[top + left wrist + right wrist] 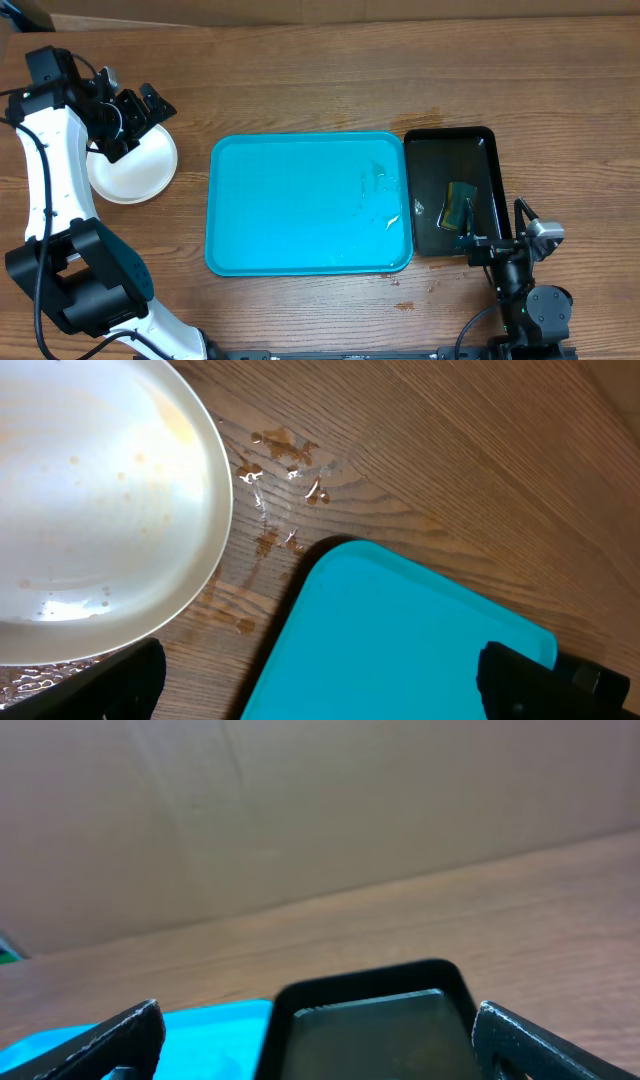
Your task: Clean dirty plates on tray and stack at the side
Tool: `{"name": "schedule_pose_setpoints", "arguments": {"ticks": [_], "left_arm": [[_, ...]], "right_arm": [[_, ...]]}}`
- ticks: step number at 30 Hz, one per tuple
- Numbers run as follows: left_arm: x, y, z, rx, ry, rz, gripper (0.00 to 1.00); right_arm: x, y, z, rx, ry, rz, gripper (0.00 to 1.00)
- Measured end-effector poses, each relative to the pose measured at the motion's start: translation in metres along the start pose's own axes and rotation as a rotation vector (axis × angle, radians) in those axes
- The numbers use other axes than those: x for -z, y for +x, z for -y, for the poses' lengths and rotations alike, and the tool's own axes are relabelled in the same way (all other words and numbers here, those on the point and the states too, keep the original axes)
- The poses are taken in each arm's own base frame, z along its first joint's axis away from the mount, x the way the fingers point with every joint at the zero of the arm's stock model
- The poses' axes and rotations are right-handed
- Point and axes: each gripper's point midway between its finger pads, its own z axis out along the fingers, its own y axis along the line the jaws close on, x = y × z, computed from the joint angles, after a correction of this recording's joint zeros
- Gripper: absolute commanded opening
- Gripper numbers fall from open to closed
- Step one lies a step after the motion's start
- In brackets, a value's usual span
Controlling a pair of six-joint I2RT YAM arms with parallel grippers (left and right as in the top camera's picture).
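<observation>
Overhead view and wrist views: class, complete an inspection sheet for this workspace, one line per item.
Surface: wooden table, wet brown spots by the white plate.
Job's things: blue tray holds only water drops; white plate left of it on the table, faint brown specks.
Clutter: black tray right of the blue tray, sponge in it.
Grippers: left gripper open by the plate, holding nothing; right gripper open, holding nothing.
Cables: black cable along the left arm.
Surroundings: cardboard wall behind the table.
</observation>
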Motion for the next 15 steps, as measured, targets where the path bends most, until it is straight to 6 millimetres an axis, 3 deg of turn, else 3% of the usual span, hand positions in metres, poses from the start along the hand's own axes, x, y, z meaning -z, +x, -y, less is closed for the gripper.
{"name": "schedule_pose_setpoints", "arguments": {"ticks": [7, 15], "left_arm": [[0.000, 0.000, 0.000, 0.000, 0.000, 0.000, 1.00], [0.000, 0.000, 0.000, 0.000, 0.000, 0.000, 1.00]], "right_arm": [[0.000, -0.002, 0.013, -0.001, 0.054, 0.010, 1.00], [0.000, -0.002, 0.013, 0.014, 0.057, 0.011, 1.00]]}}
